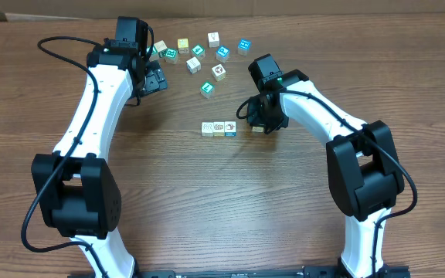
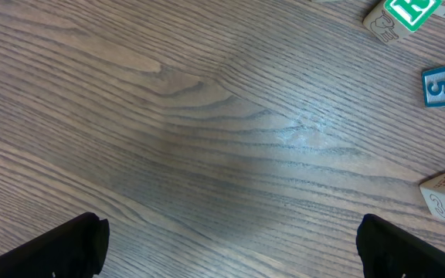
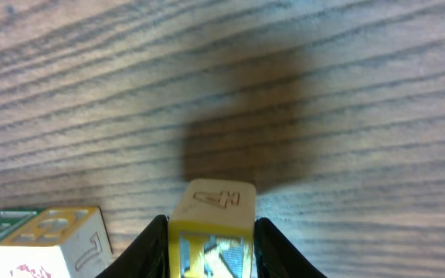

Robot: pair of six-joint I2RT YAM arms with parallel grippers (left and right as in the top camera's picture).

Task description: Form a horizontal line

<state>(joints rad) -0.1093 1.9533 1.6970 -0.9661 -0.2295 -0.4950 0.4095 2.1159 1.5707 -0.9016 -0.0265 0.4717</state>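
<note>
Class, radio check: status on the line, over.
Left gripper open. Right gripper shut on yellow cube, off end of row, apart. Nothing between.

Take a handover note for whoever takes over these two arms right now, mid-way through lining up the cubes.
left gripper: open, empty, over bare table.
right gripper: shut on a yellow-edged cube, just right of the row.
Done: the row holds three cubes side by side, mid-table.
Left to do: set the held cube at the row's right end and release. The loose cubes lie at the far side.
</note>
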